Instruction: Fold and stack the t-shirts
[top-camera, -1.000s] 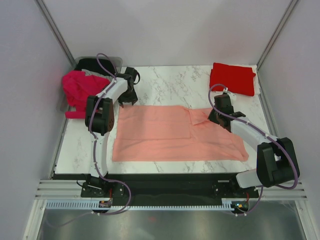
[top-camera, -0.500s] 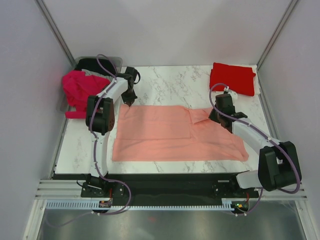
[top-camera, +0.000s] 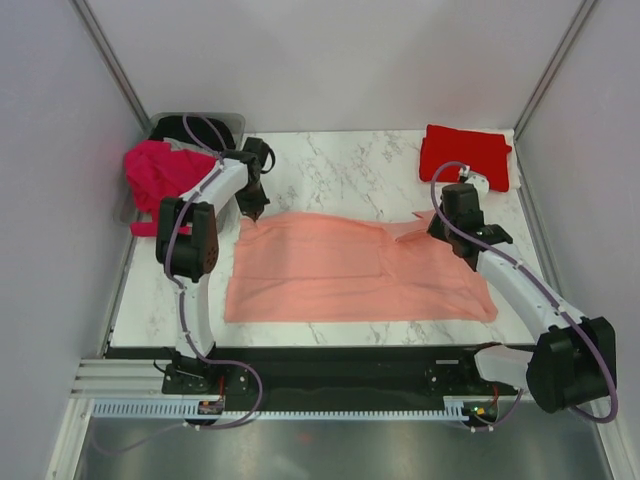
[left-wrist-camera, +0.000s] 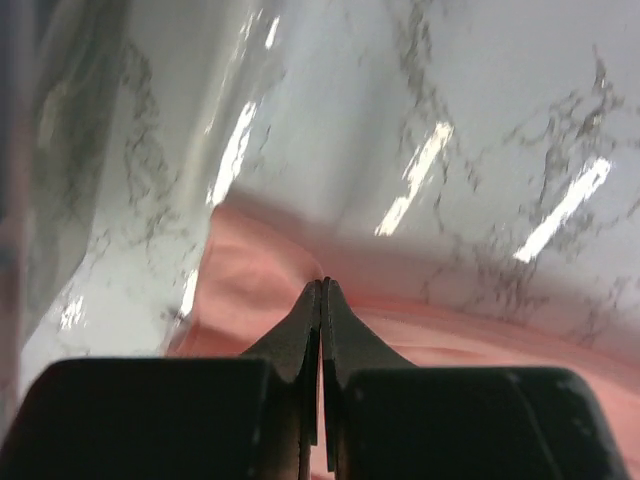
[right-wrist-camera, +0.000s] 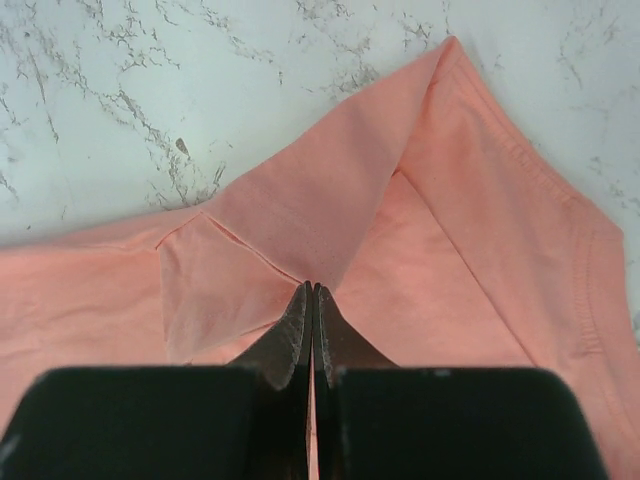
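Observation:
A salmon pink t-shirt (top-camera: 350, 270) lies spread across the marble table (top-camera: 340, 170). My left gripper (top-camera: 256, 213) is shut on its far left corner (left-wrist-camera: 250, 270), with the cloth pulled up into a peak at the fingertips. My right gripper (top-camera: 436, 226) is shut on a raised fold of the same shirt (right-wrist-camera: 330, 210) near its far right edge. A folded bright red t-shirt (top-camera: 465, 156) rests at the far right corner. A magenta t-shirt (top-camera: 158, 172) hangs over the bin at the far left.
A clear grey plastic bin (top-camera: 232, 122) stands at the far left corner with dark cloth (top-camera: 175, 128) inside. White walls close the table on three sides. The arm bases stand along the near edge (top-camera: 330, 352).
The left gripper shut on the shirt's far left corner and rose a little. The right gripper, shut on the fold throughout, has risen, pulling the fold up.

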